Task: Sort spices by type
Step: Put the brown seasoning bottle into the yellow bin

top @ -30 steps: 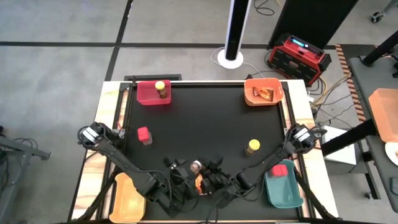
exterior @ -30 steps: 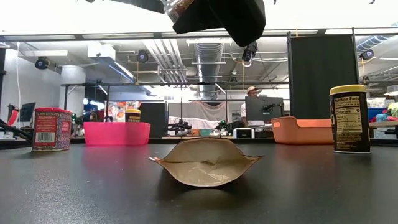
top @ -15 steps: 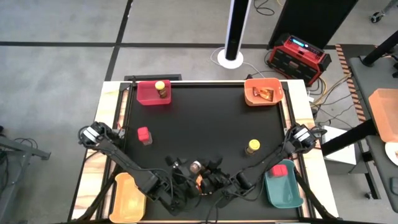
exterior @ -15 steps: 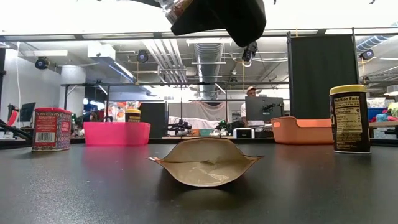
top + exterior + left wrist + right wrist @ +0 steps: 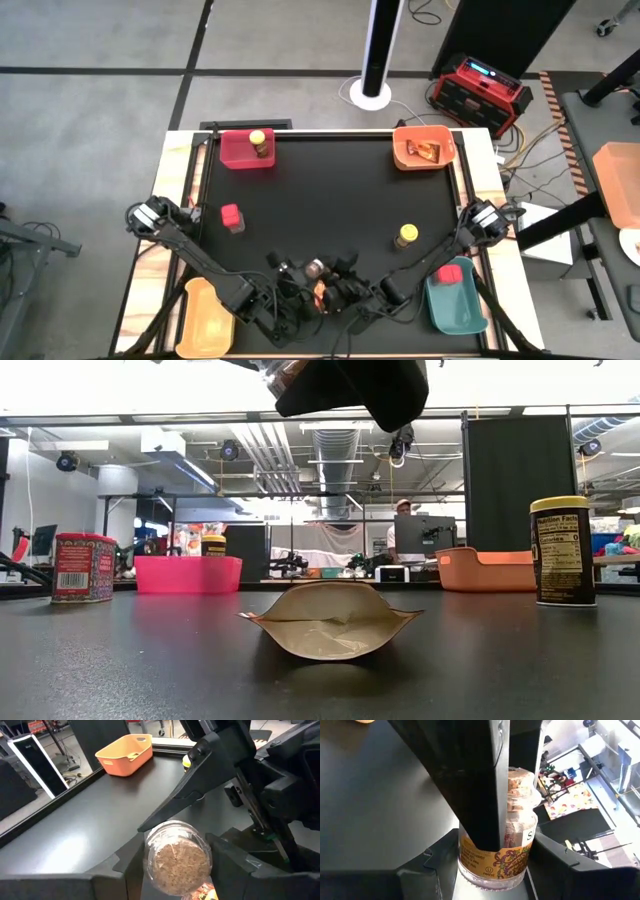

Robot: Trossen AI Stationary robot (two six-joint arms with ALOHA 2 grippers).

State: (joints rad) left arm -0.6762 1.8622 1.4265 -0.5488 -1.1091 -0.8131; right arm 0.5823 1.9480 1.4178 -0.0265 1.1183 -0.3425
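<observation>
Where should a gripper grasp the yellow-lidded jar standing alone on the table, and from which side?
The yellow-lidded jar stands upright with bare table around it, so likely come from above, closing across its round body below the lid.

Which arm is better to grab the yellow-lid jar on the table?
Right, probably: the yellow-lid jar stands on its side of the table. The left tool and right tool both meet at a different little jar.

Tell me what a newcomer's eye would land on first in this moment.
Both grippers, left gripper and right gripper, meet at the table's near edge, both closed around the same small clear glass jar of brownish spice; it is a cork-stoppered labelled jar. Directly beneath them lies a tan flat paper pouch on the black table.
</observation>
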